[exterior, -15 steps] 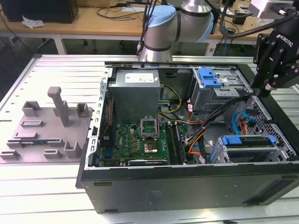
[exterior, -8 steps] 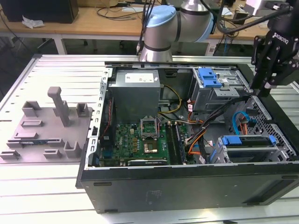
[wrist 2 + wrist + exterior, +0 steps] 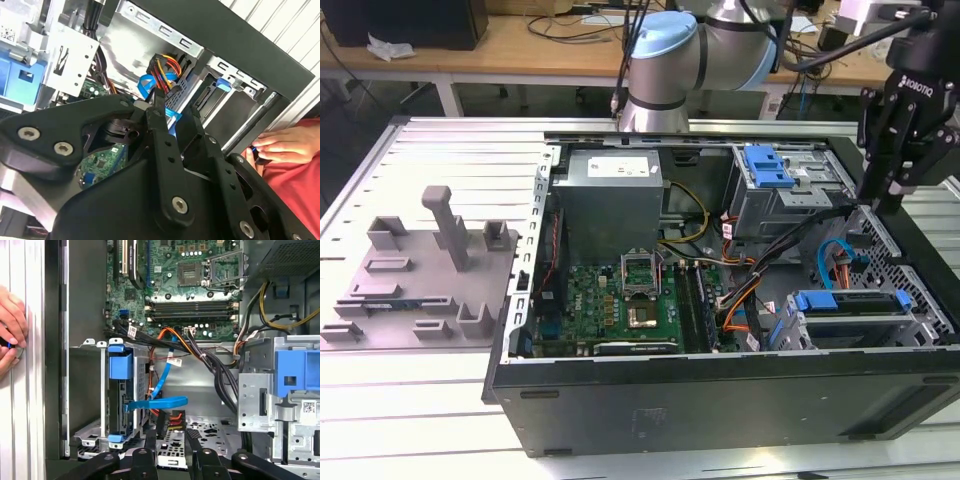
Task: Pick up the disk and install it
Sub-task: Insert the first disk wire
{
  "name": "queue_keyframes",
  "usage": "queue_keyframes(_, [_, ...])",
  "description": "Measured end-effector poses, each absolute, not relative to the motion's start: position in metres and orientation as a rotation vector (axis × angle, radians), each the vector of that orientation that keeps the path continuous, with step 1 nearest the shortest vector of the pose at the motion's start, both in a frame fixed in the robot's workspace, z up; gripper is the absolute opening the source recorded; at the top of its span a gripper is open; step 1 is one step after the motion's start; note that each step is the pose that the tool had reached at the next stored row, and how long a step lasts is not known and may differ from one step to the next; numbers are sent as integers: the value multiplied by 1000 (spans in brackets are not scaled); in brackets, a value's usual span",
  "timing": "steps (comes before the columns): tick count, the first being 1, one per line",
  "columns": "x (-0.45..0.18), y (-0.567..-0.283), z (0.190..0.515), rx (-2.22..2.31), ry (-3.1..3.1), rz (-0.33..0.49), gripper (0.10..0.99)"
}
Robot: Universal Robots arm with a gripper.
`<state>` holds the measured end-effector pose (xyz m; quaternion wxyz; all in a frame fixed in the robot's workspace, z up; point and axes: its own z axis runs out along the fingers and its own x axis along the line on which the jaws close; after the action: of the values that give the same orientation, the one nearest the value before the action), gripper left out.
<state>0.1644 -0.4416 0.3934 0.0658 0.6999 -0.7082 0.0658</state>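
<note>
Open computer case (image 3: 720, 400), claw (image 3: 882, 200) pointing down, jaws apart

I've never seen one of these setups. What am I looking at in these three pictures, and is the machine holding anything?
The machine is a robot arm ending in a black two-fingered gripper. The exterior view looks from off the arm at an open computer case lying on a slatted metal table, with a grey fixture tray on the exterior view's left. Both wrist views ride on the arm and look past the fingers into the case. The gripper is open and holds nothing; it hangs over the case beside the drive cage. A blue-railed drive, seemingly the disk, sits in that cage, with a blue cable running to it. A person's hands are beside the case.
</note>
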Motion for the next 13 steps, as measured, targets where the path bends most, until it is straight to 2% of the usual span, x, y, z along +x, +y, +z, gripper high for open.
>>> queue_keyframes(13, [155, -442, 385, 2085, -2168, 277, 361])
